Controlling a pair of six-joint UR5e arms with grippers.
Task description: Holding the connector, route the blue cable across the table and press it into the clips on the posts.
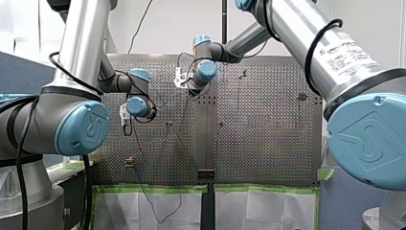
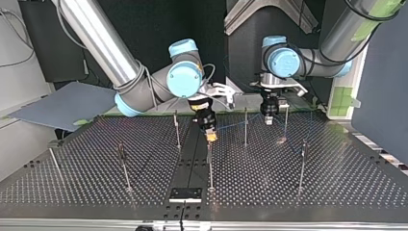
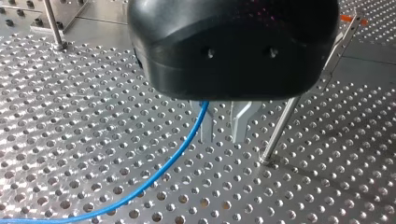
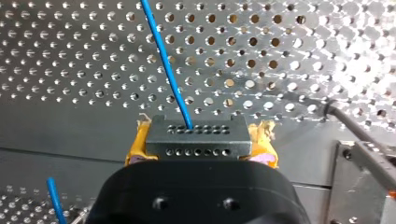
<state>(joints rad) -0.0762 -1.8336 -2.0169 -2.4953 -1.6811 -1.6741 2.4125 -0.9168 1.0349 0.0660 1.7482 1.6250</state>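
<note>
Looks like we're in the middle of the routing step, going big to small. The perforated desk (image 2: 96, 159) is filling the top view, and my right arm (image 2: 110, 43) and my left arm (image 2: 337, 33) are both reaching down at its far side.

My right end effector (image 2: 210, 134) is clamping the connector (image 4: 196, 135) between its yellow pads, low over the desk's middle strip. My left end effector (image 3: 223, 137) is hanging just beside a post (image 3: 280, 126). The blue cable (image 3: 159, 179) is running right up against it, but I can't tell if it's gripping the cable or only guiding it.

My guess is the next move calls for hauling the connector further across while keeping the line taut, then lowering the cable onto a clip (image 3: 345, 39) and pushing it in. Slack could make it miss.

On what each view is giving:
- **Top view:** it's laying out where the posts are standing, but the cable is barely showing as a faint line between the two end effectors.
- **Right wrist view:** this is the only one showing the cable leaving the connector's holed face and heading out over the desk.
- **Left wrist view:** this is the only one showing the cable curving down along the desk near the post.
- **Front view:** it's mostly showing arms, and I can't read a grip from it.
</note>
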